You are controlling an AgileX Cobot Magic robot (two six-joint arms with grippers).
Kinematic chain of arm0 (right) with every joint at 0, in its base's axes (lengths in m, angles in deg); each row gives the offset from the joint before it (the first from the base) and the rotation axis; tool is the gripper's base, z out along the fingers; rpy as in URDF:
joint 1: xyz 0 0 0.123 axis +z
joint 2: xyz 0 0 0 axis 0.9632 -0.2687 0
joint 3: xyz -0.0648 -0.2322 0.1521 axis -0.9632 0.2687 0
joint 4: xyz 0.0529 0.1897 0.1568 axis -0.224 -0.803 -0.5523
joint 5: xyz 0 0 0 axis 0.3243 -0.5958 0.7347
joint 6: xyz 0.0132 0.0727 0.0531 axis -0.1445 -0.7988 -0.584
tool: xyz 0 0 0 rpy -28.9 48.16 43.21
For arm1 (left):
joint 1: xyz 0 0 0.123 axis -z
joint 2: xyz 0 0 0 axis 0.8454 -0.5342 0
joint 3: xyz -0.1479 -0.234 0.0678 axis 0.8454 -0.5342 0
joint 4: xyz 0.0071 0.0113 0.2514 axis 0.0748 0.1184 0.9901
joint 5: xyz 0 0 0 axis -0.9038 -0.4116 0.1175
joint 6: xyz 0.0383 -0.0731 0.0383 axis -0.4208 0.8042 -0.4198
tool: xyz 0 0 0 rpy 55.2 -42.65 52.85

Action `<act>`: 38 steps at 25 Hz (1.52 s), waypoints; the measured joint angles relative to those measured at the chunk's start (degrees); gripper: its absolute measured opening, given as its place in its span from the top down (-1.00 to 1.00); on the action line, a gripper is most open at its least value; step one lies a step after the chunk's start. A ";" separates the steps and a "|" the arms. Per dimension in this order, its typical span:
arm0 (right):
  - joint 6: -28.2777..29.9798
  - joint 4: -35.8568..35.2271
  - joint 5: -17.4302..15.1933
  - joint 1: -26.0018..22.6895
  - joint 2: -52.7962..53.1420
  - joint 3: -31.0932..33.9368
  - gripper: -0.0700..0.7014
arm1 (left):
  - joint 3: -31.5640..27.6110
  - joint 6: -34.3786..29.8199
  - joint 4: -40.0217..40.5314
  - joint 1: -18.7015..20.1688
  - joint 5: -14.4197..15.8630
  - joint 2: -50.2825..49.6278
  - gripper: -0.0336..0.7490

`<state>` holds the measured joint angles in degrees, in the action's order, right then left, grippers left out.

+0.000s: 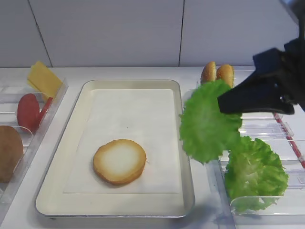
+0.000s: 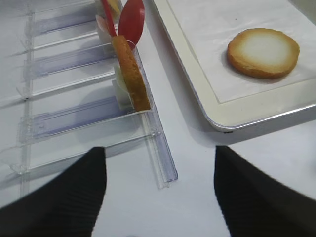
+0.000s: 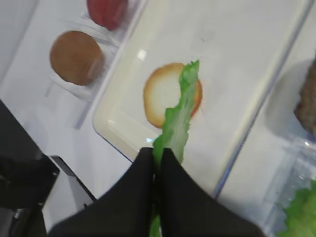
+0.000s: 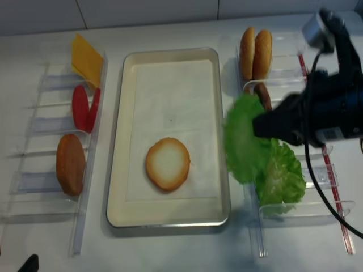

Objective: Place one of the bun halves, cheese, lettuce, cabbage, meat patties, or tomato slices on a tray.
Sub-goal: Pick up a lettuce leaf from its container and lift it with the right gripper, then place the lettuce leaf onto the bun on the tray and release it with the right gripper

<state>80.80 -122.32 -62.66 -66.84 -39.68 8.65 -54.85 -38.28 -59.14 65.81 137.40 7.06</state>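
A ruffled green lettuce [image 1: 206,121] leaf hangs in the air over the tray's right rim, my right gripper [image 1: 223,106] shut on its edge. In the right wrist view the black jaws [image 3: 157,151] pinch the lettuce [image 3: 180,111], which dangles above a pale-faced bun half [image 3: 163,94] on the cream tray [image 3: 116,121]. That bun half [image 1: 119,161] lies on the white liner in the tray's [image 1: 51,191] near half. My left gripper [image 2: 159,150] is open and empty over bare table left of the tray [image 2: 197,74].
Clear bins flank the tray. The left ones hold cheese [image 1: 43,78], tomato slices [image 1: 28,110] and a standing brown bun [image 2: 133,74]. The right ones hold two bun halves [image 1: 217,73], a heap of green leaves [image 1: 255,171] and a dark patty [image 3: 308,98].
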 joint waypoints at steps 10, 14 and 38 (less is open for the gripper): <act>4.41 -5.32 2.52 4.62 0.00 -0.35 0.68 | 0.00 0.00 0.00 0.00 0.00 0.00 -0.29; 4.41 -5.59 6.82 10.20 -0.77 -0.76 0.68 | 0.00 0.00 0.00 0.00 0.00 0.00 -0.29; -3.03 -1.85 15.23 31.50 -31.02 -21.96 0.68 | 0.00 0.00 0.00 0.00 0.00 0.00 -0.29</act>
<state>77.77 -124.17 -47.43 -35.35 -70.69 -13.31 -54.85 -38.28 -59.14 65.81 137.40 7.06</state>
